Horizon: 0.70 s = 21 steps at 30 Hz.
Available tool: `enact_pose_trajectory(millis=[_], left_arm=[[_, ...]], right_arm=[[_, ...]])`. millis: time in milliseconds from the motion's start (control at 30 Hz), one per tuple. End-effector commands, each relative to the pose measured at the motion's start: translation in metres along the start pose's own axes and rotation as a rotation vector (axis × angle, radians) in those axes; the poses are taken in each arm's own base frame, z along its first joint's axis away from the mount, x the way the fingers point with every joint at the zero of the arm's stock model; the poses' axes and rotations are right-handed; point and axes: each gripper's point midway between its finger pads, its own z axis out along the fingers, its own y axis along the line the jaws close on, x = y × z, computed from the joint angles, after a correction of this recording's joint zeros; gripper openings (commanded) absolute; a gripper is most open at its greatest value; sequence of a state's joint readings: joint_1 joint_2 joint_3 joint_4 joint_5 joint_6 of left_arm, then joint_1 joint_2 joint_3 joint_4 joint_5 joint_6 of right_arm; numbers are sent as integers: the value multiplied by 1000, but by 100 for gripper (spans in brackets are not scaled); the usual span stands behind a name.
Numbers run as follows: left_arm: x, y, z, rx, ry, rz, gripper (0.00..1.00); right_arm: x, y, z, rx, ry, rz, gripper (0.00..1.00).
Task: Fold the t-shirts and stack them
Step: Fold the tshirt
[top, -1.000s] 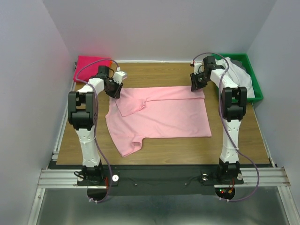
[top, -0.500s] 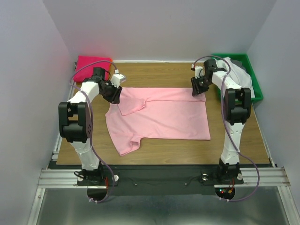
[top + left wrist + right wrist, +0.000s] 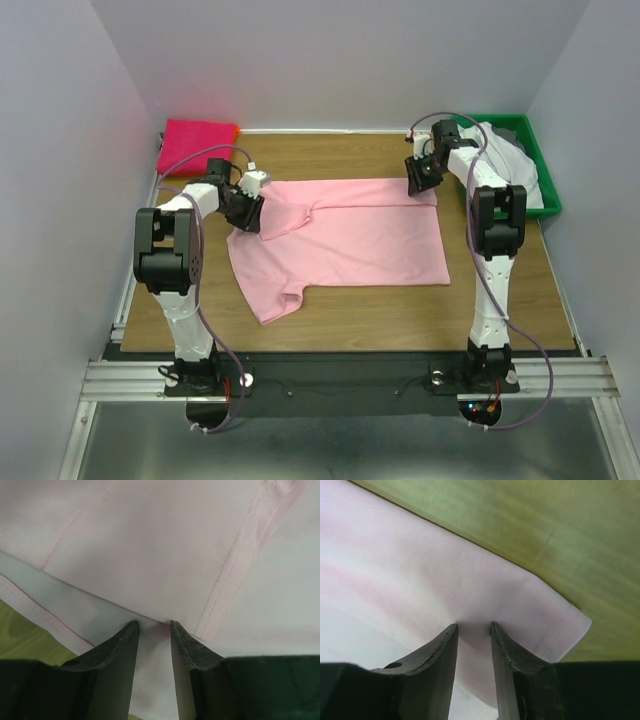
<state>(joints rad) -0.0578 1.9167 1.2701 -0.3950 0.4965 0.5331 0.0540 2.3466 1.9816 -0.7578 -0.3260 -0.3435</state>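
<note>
- From the top view, a light pink t-shirt is seen spread flat on the middle of the wooden table, with its collar side to the left and its hem to the right.
- The left gripper is lowered onto the far-left shoulder of this shirt, and the right gripper is lowered onto its far-right corner.
- A magenta t-shirt is laid folded at the far-left corner of the table, well apart from the pink one.
- A green bin is placed at the far-right edge, and white and grey t-shirts are piled loosely in it.
- In the left wrist view, the picture is almost filled by the light pink t-shirt, and a little of the table is seen at the lower left.
- The fingers of the left gripper are held near together, and pink cloth lies between their tips, where a folded edge runs in.
- In the right wrist view, the hemmed corner of the light pink t-shirt is seen lying on the table.
- The fingers of the right gripper are also set near together, and the cloth just inside that corner lies between them.
</note>
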Motion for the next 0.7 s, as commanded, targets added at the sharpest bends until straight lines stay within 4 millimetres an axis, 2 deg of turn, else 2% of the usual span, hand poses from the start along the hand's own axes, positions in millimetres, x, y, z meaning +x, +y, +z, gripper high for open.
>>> enact_pose_trajectory(millis=[0,67,100,133,200,233,267,300,333,367,400,433,467,500,533,567,600,633,667], left_arm=[[-3,17,19,-26,11,-26,43],[-9,18,14,-27,9,-9,43],[-19,17,9,-17,-12,27,43],[-23,14,3,-11,-22,47,43],[-36,2,-20,16,-59,120,45],[-39,-4,-29,28,-73,146,46],[-48,-11,-47,22,-109,181,46],[-42,-21,-54,51,-103,189,47],[-42,-28,-61,64,-108,214,47],[-35,-38,-74,71,-109,248,48],[-31,-43,-79,74,-106,269,48],[-30,-49,-90,66,-119,321,48],[-20,-53,-94,67,-98,334,49],[-3,-59,-91,86,-68,339,49],[6,-64,-93,94,-54,355,49],[13,-69,-101,93,-47,402,49],[31,-76,-97,116,-15,401,49],[40,-81,-98,127,-3,420,49],[44,-86,-104,119,-8,445,49]], right_arm=[[-11,-13,21,46,-8,5,40],[-23,-14,12,53,-38,-2,44],[-28,-11,6,42,-55,-3,50],[-41,-6,-14,44,-94,-15,55],[-43,10,-32,-3,-113,-31,67],[-45,16,-46,-16,-130,-41,70],[-47,24,-58,-29,-143,-56,73],[-46,36,-82,-43,-163,-83,80],[-43,43,-92,-56,-165,-98,80],[-46,54,-119,-58,-196,-134,81],[-26,61,-119,-75,-156,-136,82],[-18,66,-125,-82,-143,-153,82],[-3,71,-130,-90,-112,-183,82],[2,75,-148,-65,-122,-206,78],[12,80,-153,-67,-106,-222,76],[45,84,-145,-93,-30,-232,72],[53,87,-159,-70,-35,-251,67],[67,89,-160,-69,-12,-260,65],[96,94,-154,-87,45,-257,64]])
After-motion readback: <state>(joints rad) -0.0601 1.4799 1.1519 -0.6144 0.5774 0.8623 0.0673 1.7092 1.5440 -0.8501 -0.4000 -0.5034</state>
